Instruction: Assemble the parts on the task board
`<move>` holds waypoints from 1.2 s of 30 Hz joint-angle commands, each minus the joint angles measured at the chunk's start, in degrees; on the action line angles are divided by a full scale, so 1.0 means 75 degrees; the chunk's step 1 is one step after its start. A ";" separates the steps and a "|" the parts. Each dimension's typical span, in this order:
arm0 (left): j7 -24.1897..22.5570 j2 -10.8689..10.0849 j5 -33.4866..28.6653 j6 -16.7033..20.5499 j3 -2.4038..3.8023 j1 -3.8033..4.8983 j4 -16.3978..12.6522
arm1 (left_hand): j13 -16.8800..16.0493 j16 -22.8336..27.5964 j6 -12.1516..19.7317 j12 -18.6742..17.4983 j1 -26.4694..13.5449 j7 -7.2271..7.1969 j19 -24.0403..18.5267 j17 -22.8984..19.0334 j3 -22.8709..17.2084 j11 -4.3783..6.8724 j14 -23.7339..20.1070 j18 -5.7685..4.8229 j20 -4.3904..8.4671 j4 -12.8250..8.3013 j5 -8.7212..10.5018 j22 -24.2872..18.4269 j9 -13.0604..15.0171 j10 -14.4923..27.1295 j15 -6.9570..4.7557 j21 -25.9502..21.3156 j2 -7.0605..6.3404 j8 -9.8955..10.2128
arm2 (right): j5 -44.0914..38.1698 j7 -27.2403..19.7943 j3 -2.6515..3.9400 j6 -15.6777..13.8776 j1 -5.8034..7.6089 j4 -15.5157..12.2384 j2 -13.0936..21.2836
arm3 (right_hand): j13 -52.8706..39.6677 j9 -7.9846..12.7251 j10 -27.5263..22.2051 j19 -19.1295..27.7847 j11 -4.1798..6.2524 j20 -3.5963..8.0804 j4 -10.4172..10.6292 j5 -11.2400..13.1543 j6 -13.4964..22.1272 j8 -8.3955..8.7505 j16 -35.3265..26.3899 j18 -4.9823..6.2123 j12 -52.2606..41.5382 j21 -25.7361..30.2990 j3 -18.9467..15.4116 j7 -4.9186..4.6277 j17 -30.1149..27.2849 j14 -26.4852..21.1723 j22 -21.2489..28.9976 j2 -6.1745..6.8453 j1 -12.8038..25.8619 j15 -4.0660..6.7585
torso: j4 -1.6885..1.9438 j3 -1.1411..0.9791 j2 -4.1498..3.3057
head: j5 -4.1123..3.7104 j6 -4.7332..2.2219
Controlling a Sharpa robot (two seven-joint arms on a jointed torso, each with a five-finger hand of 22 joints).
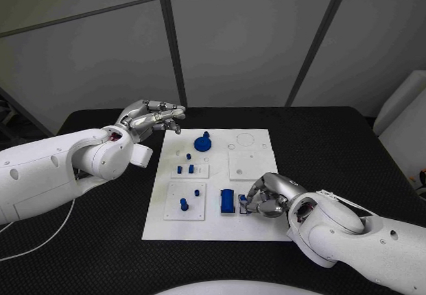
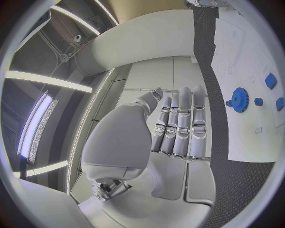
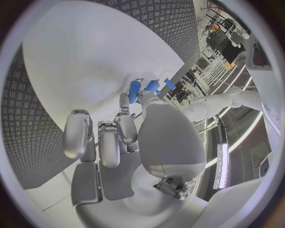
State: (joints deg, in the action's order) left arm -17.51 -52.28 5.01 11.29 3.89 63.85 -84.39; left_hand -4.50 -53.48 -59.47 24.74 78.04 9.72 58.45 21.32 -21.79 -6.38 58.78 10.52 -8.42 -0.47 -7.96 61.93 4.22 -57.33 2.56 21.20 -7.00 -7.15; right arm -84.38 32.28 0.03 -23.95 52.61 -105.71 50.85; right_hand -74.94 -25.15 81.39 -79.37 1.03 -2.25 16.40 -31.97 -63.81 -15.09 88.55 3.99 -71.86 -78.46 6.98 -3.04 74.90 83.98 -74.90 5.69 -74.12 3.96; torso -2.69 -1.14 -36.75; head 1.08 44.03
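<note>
My right hand (image 1: 268, 196) is lying nearest to me, over the near right part of the task board (image 1: 201, 230). Its fingers are curling down at a small blue block (image 1: 242, 202), and in the right wrist view a fingertip is touching blue parts (image 3: 144, 88); whether it is really pinching one, I cannot tell. Just beside it, toward the middle of the board, a bigger blue block (image 1: 227, 201) is standing. A blue peg (image 1: 184, 203) is standing on a square white plate on the board's near left part. Some small blue pegs (image 1: 184, 168) are sitting near the middle, and the blue gear (image 1: 204, 143) is lying at the far end.

My left hand (image 1: 154, 115) is waiting just off the board's far left corner, holding nothing; in the left wrist view its fingers (image 2: 182, 122) are extended side by side.

I am judging that these parts are light, stiff plastic and a little slippery. The pegs are best taken by their sides, the gear by its rim or hub.
</note>
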 commanded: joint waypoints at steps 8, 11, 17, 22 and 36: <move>0.0014 -0.0004 -0.0004 -0.0123 0.0005 0.0010 -0.0017 | 0.0012 0.0021 0.0069 0.0015 -0.0013 0.0008 0.0025 -0.0007 0.0052 0.0000 -0.0038 -0.0017 -0.0005 -0.0005 -0.0016 -0.0007 -0.0004 0.0030 -0.0001 -0.0044 0.0044 0.0029 | 0.0058 0.0072 0.0003 0.0233 0.0012 0.0032 -0.0056 | -0.0302 -0.0095 0.0142 -0.0073 0.0038 0.0026 0.0029 -0.0227 -0.0087 -0.0121 0.0052 -0.0052 -0.0176 -0.0026 -0.0308 0.0039 0.1774 0.0749 -0.0076 -0.0071 0.0500 0.0086 | -0.0005 -0.0002 0.0003 | 0.0011 0.0016; 0.0020 -0.0009 -0.0004 -0.0126 0.0005 0.0010 -0.0020 | 0.0012 0.0021 0.0069 0.0015 -0.0013 0.0008 0.0025 -0.0007 0.0052 0.0000 -0.0038 -0.0017 -0.0005 -0.0005 -0.0016 -0.0007 -0.0004 0.0030 -0.0001 -0.0044 0.0044 0.0029 | 0.0058 0.0083 0.0003 0.0250 0.0012 0.0038 -0.0061 | -0.0335 -0.0116 0.0163 -0.0073 0.0045 0.0032 0.0033 -0.0224 -0.0097 -0.0149 0.0052 -0.0052 -0.0212 -0.0023 -0.0399 0.0048 0.1774 0.0749 -0.0076 -0.0104 0.0624 0.0092 | -0.0005 -0.0001 0.0001 | 0.0012 0.0018; 0.0027 -0.0015 -0.0004 -0.0128 0.0005 0.0010 -0.0021 | 0.0013 0.0020 0.0071 0.0016 -0.0018 0.0010 0.0026 -0.0008 0.0057 -0.0002 -0.0039 -0.0017 -0.0005 -0.0002 -0.0016 -0.0010 -0.0004 0.0035 0.0001 -0.0048 0.0044 0.0029 | 0.0058 0.0091 0.0003 0.0257 0.0012 0.0052 -0.0068 | -0.0362 -0.0153 0.0172 -0.0069 0.0048 0.0038 0.0032 0.0048 -0.0083 -0.0189 0.0045 -0.0051 -0.0227 -0.0014 -0.0616 0.0054 0.1763 0.0746 -0.0074 -0.0206 0.0902 0.0094 | -0.0006 0.0002 0.0003 | 0.0013 0.0011; 0.0041 -0.0016 -0.0004 -0.0138 0.0005 0.0010 -0.0021 | 0.0013 0.0020 0.0071 0.0016 -0.0018 0.0010 0.0026 -0.0008 0.0057 -0.0002 -0.0039 -0.0017 -0.0005 -0.0002 -0.0016 -0.0010 -0.0004 0.0035 0.0001 -0.0048 0.0044 0.0029 | 0.0058 0.0082 0.0003 0.0256 0.0012 0.0060 -0.0075 | -0.0383 -0.0180 0.0176 -0.0068 0.0042 0.0036 0.0036 0.0522 -0.0064 -0.0219 0.0043 -0.0050 -0.0235 -0.0007 -0.0834 0.0049 0.1762 0.0746 -0.0076 -0.0287 0.1106 0.0090 | -0.0005 0.0000 0.0000 | 0.0014 0.0010; 0.0063 -0.0025 -0.0004 -0.0148 0.0005 0.0010 -0.0020 | 0.0013 0.0020 0.0071 0.0016 -0.0018 0.0010 0.0026 -0.0008 0.0057 -0.0002 -0.0039 -0.0017 -0.0005 -0.0002 -0.0016 -0.0010 -0.0004 0.0035 0.0001 -0.0048 0.0044 0.0029 | 0.0058 -0.0046 0.0002 0.0227 0.0012 0.0000 0.0035 | -0.0441 -0.0222 0.0200 -0.0069 0.0062 0.0044 -0.0069 0.0732 -0.0050 -0.0273 0.0048 -0.0049 -0.0288 -0.0002 -0.0977 0.0075 0.1770 0.0748 -0.0082 -0.0319 0.0919 0.0106 | -0.0009 -0.0002 0.0007 | 0.0022 0.0006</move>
State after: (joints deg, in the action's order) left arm -17.03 -52.42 5.01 10.88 3.89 63.85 -84.42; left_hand -4.50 -53.48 -59.27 24.73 78.04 9.93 58.44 21.33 -21.79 -6.38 58.78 10.53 -8.42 -0.47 -7.96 61.95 4.22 -57.33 2.56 21.20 -7.00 -7.15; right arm -83.98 32.78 0.03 -22.38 52.62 -105.48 51.02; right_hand -74.93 -26.76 82.61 -79.57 1.43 -2.05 16.04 -26.47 -64.47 -16.92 88.79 4.00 -73.65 -78.47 -0.33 -2.48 74.94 83.94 -74.93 3.34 -66.84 4.32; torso -2.74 -1.14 -36.73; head 1.25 44.14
